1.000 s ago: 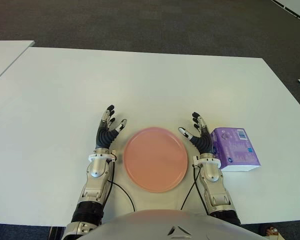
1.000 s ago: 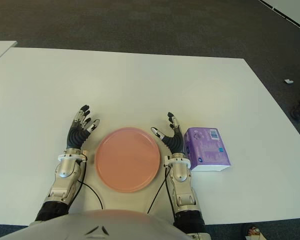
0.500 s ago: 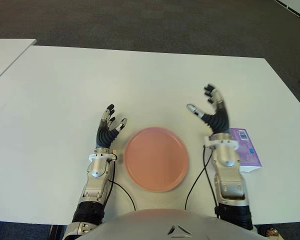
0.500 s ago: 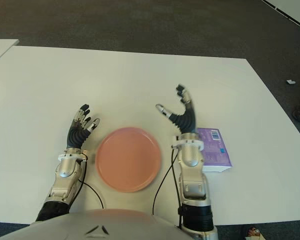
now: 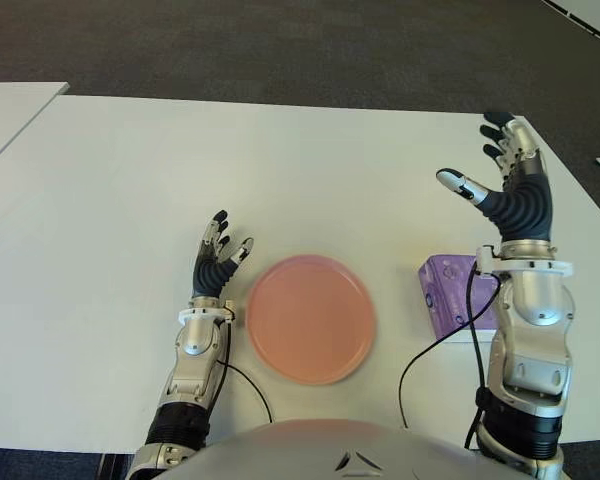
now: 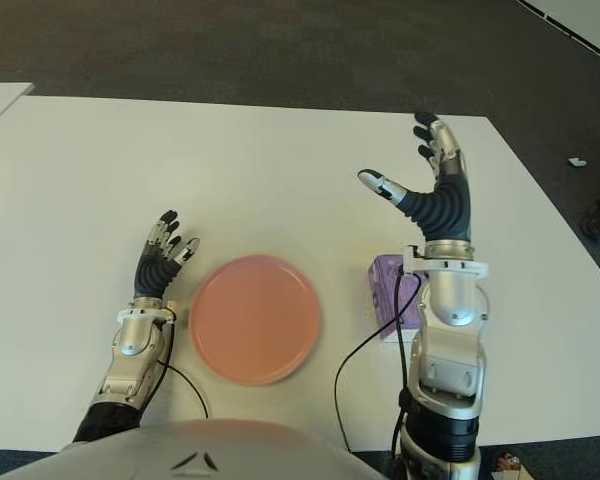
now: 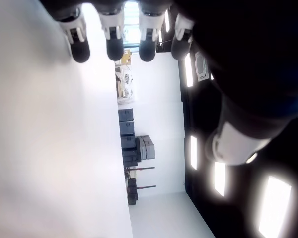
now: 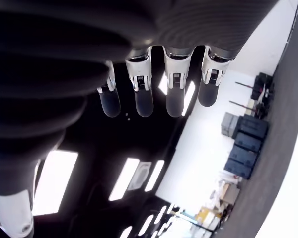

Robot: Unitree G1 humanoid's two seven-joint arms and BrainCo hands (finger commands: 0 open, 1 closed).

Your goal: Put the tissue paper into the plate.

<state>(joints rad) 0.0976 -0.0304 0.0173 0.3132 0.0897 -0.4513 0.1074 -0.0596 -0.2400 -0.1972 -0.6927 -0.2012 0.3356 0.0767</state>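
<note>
The tissue paper (image 5: 450,300) is seen as a purple plastic-wrapped pack lying flat on the white table (image 5: 280,170), to the right of the plate and apart from it, with its right part hidden behind the right forearm. A glossy wrapper with pale printing is shown on its top face; the print cannot be read. The plate (image 5: 311,318) is a round, shallow, salmon-pink dish with nothing in it, placed near the table's front edge between the 2 arms. The right hand (image 5: 505,180) is held raised above the pack, palm turned toward the plate, its fingers extended and spread and its thumb set apart, with nothing grasped. In the right wrist view 4 fingertips (image 8: 141,101) are shown straight and empty. The left hand (image 5: 218,262) is seen just beside the plate's left edge, fingers extended and slightly spread, holding nothing.
</note>
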